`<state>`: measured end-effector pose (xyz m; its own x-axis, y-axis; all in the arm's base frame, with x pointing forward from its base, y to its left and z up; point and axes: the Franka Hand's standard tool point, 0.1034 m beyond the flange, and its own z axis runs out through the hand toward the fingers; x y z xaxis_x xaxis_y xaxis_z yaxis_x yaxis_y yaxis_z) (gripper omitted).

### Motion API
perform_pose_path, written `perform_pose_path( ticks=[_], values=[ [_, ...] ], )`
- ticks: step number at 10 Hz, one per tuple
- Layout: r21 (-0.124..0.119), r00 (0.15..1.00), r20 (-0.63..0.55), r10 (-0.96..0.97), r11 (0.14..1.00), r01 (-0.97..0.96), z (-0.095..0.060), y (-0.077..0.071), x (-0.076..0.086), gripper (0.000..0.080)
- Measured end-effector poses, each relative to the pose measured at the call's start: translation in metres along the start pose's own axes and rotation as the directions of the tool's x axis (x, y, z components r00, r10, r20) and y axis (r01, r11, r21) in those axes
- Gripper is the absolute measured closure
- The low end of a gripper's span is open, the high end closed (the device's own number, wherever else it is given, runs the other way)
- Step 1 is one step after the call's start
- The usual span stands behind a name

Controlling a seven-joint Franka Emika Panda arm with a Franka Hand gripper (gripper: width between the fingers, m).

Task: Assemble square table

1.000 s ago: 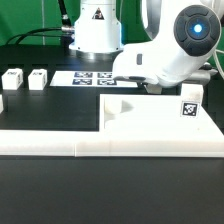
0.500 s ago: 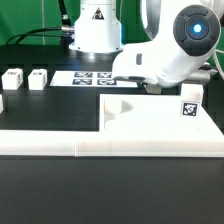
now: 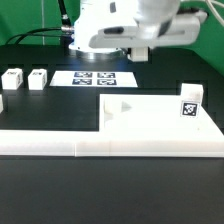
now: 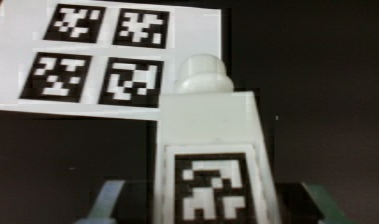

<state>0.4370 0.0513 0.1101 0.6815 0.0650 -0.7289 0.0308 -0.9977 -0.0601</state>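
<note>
The long white rail [image 3: 60, 146] lies nearest. Behind it the big white panel [image 3: 150, 118] lies flat on the black tabletop [image 3: 50, 112]. The claw [image 4: 214, 196] is partly closed. Its fingers [image 4: 111, 200] sit either side of a white leg [image 4: 212, 130] and grip it. The marker board [image 4: 97, 55] lies beyond.

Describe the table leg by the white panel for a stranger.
Find the big white panel. At its far corner, on the exterior view's right, stands a short white leg. Two other legs sit across the table, beside the marker board.
</note>
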Motion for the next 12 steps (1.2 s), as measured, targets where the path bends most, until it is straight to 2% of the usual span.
perform_pose_path(
  ticks=[1, 2, 3, 5, 6, 7, 8, 9, 10, 11, 12],
  values=[
    [-0.015, 0.999, -0.032, -0.007, 1.0, 0.007, -0.012, 0.009, -0.003, 0.0509],
    [-0.019, 0.991, -0.132, -0.005, 1.0, 0.003, -0.024, 0.014, -0.002, 0.0509],
    [-0.023, 0.962, -0.275, -0.007, 1.0, 0.001, -0.03, 0.011, -0.002, 0.0509],
    [-0.022, 0.928, -0.371, -0.011, 1.0, 0.003, -0.028, 0.012, -0.002, 0.0509],
    [-0.027, 0.893, -0.451, -0.018, 1.0, 0.007, -0.036, 0.013, 0.003, 0.0509],
    [-0.059, 0.827, -0.558, -0.072, 0.997, 0.047, -0.071, 0.022, 0.01, 0.0509],
    [-0.073, 0.79, -0.606, -0.093, 0.995, 0.062, -0.101, 0.03, 0.013, 0.0509],
    [-0.088, 0.756, -0.645, -0.11, 0.994, 0.069, -0.126, 0.038, 0.026, 0.0509],
    [-0.099, 0.701, -0.703, -0.118, 0.993, 0.068, -0.141, 0.047, 0.043, 0.0509],
    [-0.092, 0.618, -0.779, -0.106, 0.994, 0.054, -0.147, 0.053, 0.057, 0.0509],
    [-0.095, 0.588, -0.802, -0.104, 0.994, 0.046, -0.144, 0.054, 0.057, 0.0509]
  ],
)
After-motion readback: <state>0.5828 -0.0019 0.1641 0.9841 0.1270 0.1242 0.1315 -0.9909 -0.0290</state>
